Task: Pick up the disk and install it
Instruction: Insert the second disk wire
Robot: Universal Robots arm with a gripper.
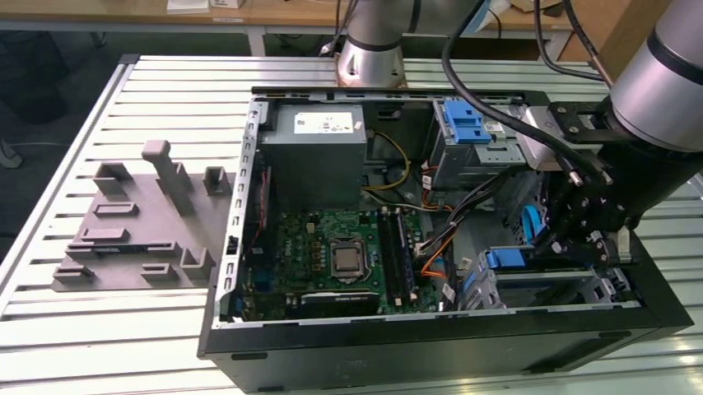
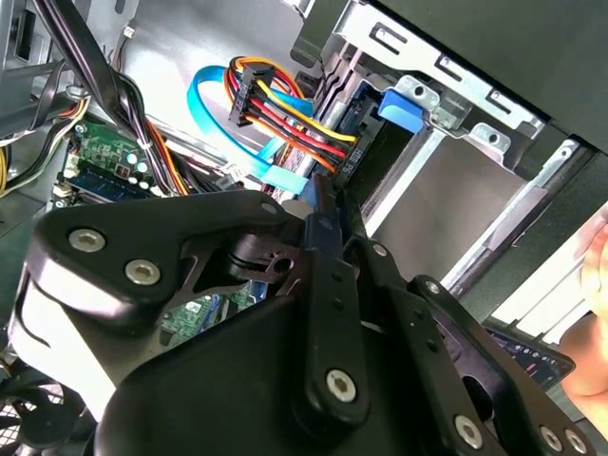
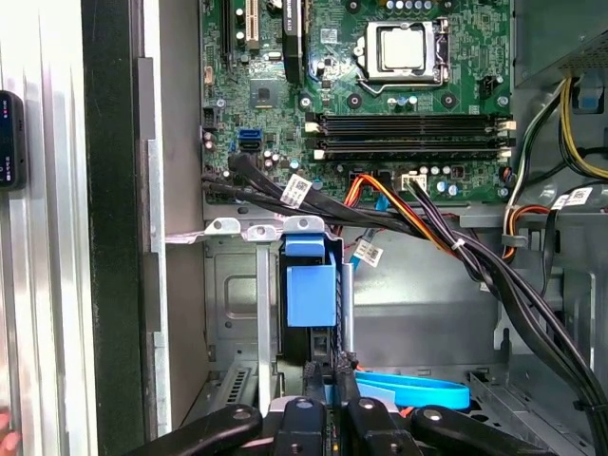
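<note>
**Q:** Claw [image 1: 574,245]: position?
**A:** Lowered into the open computer case [image 1: 236,247], at the lower drive cage [image 3: 223,285], just below its blue latch [image 3: 310,283].

**Q:** Grip?
**A:** Cannot be told. Blocked in both wrist views by the claw's own black linkage.

**Q:** Disk?
**A:** Hard to make out. Possibly the thin blue-edged slab [image 3: 320,384] standing on edge in the cage slot, right at the claw. Mostly hidden.

**Q:** Surroundings?
**A:** Blue ribbon cable [image 3: 418,389] lying just beside the claw. Bundled black cables [image 3: 494,275] crossing from the motherboard [image 1: 341,247]. Part of a hand [image 2: 594,313], cut off at the frame edge.
</note>
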